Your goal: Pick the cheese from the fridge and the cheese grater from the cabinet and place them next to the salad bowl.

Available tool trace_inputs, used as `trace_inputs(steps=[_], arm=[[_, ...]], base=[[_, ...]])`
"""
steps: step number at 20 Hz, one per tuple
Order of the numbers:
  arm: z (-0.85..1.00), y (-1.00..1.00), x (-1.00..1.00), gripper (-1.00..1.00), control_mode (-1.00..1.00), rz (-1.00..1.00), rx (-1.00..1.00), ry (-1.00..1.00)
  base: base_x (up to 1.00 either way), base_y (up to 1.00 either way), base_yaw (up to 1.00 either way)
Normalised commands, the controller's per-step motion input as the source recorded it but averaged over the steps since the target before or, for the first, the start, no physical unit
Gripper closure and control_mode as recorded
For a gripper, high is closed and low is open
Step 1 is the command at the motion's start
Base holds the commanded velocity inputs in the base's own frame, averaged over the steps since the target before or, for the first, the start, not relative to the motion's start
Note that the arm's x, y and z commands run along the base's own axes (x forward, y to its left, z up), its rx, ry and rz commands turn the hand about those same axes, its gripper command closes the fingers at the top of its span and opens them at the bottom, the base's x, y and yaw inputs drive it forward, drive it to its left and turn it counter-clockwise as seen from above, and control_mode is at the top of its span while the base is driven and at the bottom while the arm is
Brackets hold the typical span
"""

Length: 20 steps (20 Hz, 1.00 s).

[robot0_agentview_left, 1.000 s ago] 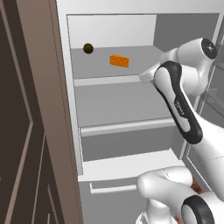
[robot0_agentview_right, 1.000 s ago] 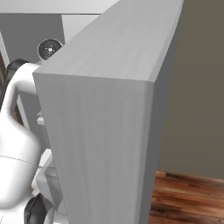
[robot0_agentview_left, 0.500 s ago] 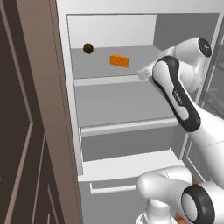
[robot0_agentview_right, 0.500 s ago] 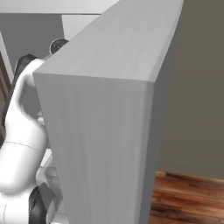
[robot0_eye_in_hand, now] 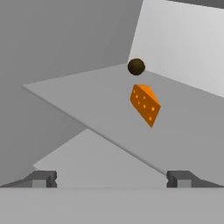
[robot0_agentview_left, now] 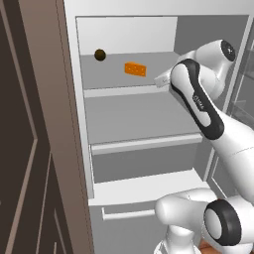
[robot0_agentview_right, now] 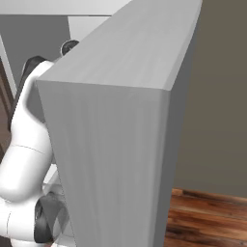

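We've got the gripper (robot0_eye_in_hand: 111, 178) spread wide and holding nothing, lined up at the front edge of the fridge's (robot0_agentview_left: 149, 7) top shelf with the cheese (robot0_eye_in_hand: 145, 104) well ahead of the tips, untouched. So we judge the task barely started: cheese not yet grasped, grater and placement by the bowl all left. The cheese lies on its side near the small brown ball (robot0_eye_in_hand: 136, 66), long axis running along the shelf from ball toward the front, holed face toward the hand.
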Motion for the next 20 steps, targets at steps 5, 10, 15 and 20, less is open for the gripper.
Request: trace_inputs(steps=[5, 10, 15, 20], arm=[[0.00, 0.03, 0.21, -1.00, -1.00, 0.01, 0.00, 0.00], [0.00, 0.00, 0.16, -1.00, -1.00, 0.00, 0.00, 0.00], [0.00, 0.01, 0.21, -1.00, -1.00, 0.00, 0.00, 0.00], [-0.02, 0.08, 0.15, -1.00, -1.00, 0.00, 0.00, 0.00]], base=[[0.00, 0.00, 0.00], [0.00, 0.00, 0.00], [0.00, 0.00, 0.00], [0.00, 0.00, 0.00]])
